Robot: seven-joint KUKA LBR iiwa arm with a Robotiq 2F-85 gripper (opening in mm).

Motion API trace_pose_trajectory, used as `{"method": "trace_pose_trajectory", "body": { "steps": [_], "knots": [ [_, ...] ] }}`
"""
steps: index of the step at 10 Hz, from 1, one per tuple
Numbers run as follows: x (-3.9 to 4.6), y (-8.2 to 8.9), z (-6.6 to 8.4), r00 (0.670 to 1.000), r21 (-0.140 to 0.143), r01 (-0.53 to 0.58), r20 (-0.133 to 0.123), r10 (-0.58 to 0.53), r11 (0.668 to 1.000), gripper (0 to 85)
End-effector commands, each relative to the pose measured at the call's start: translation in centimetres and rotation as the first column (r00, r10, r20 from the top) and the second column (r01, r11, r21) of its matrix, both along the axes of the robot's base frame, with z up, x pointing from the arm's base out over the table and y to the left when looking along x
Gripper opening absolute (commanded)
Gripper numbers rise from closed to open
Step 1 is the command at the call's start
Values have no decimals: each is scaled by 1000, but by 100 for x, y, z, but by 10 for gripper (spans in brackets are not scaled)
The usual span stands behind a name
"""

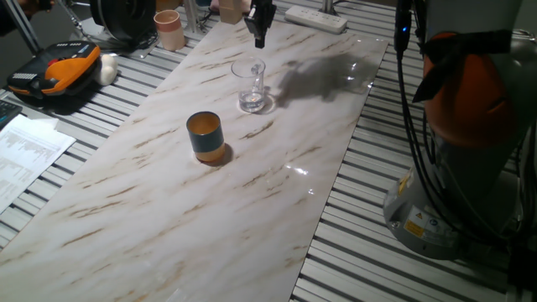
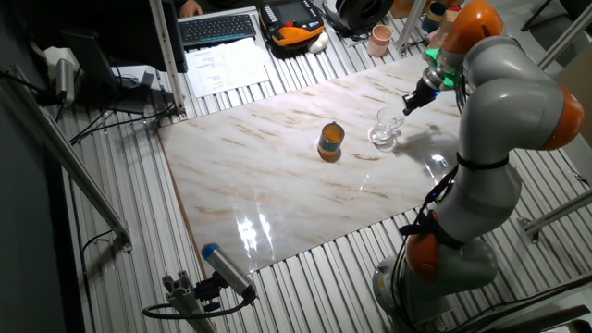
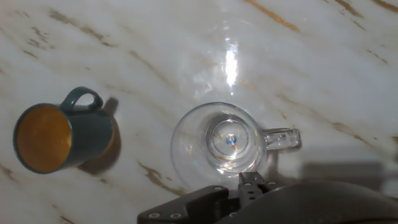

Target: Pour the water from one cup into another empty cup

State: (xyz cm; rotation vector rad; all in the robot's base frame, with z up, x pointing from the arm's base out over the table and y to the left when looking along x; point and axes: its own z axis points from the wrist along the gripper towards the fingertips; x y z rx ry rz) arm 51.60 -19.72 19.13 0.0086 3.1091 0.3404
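Observation:
The clear glass cup (image 1: 252,84) stands upright on the marble tabletop (image 1: 168,218), with its handle to the right in the hand view (image 3: 227,140). The water is only a faint glint at its base. The teal cup (image 1: 205,136) with an orange inside stands a short way from it. It is empty and also shows in the hand view (image 3: 59,137) and the other fixed view (image 2: 330,141). My gripper (image 1: 259,40) hangs above the glass (image 2: 387,128), clear of it. Its fingertips look closed together and hold nothing. It also shows in the other fixed view (image 2: 407,104) and at the bottom of the hand view (image 3: 250,182).
A pinkish-beige cup (image 1: 169,29) stands at the far edge of the table. A white power strip (image 1: 316,18) lies behind the gripper. An orange-and-black device (image 1: 59,71) and papers (image 1: 25,155) lie off the marble top. The robot's base (image 1: 457,168) stands beside the table.

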Motion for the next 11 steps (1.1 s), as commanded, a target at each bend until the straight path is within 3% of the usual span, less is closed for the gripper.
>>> {"method": "trace_pose_trajectory", "body": {
  "steps": [1, 4, 8, 9, 11],
  "knots": [
    [2, -12, -31, 1000, 3, 0, 2, 0, 1000, 0],
    [13, -45, -83, 1000, 12, 5, 2, -5, 1000, 0],
    [34, -80, -107, 999, 17, 51, -21, -51, 999, 0],
    [39, -86, -123, 997, 29, 79, -30, -78, 996, 0],
    [50, -87, -155, 995, 32, 92, -26, -92, 995, 0]
  ]
}}
